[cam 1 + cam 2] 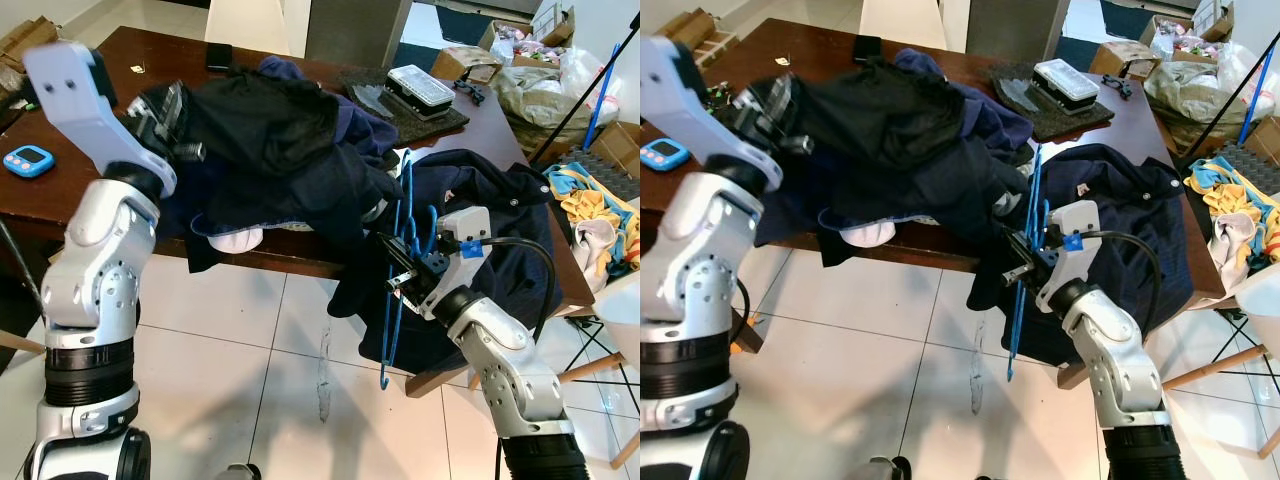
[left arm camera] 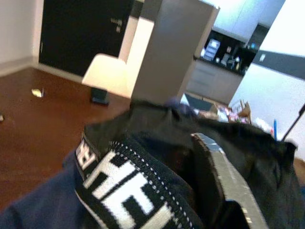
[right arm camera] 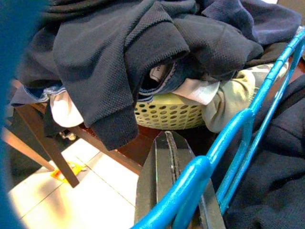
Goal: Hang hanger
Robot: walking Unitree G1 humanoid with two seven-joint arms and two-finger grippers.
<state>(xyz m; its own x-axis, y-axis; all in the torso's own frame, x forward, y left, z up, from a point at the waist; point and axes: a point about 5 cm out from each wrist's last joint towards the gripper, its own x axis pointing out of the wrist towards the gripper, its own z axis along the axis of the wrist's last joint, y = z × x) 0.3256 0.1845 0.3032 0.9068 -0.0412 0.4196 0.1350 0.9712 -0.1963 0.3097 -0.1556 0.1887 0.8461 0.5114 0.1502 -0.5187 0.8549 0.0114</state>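
A blue plastic hanger [image 1: 400,225] hangs off the table's front edge with one shoulder end low over the floor. My right gripper [image 1: 402,268] is shut on it partway down; in the right wrist view the blue bars [image 3: 224,138] cross the closed fingers [image 3: 164,176]. A heap of dark clothes [image 1: 280,140] covers a yellow perforated basket [image 3: 167,112] on the brown table [image 1: 90,200]. My left gripper [image 1: 172,122] is raised at the heap's left side, shut on a black garment with a white-lettered waistband [image 2: 114,176].
A navy jacket [image 1: 500,220] drapes over the table's right corner. On the table lie a blue timer [image 1: 25,158], a phone [image 1: 218,55] and a clear box [image 1: 420,88]. Cardboard boxes and loose cloth [image 1: 590,210] crowd the right. White tiles [image 1: 260,390] lie below.
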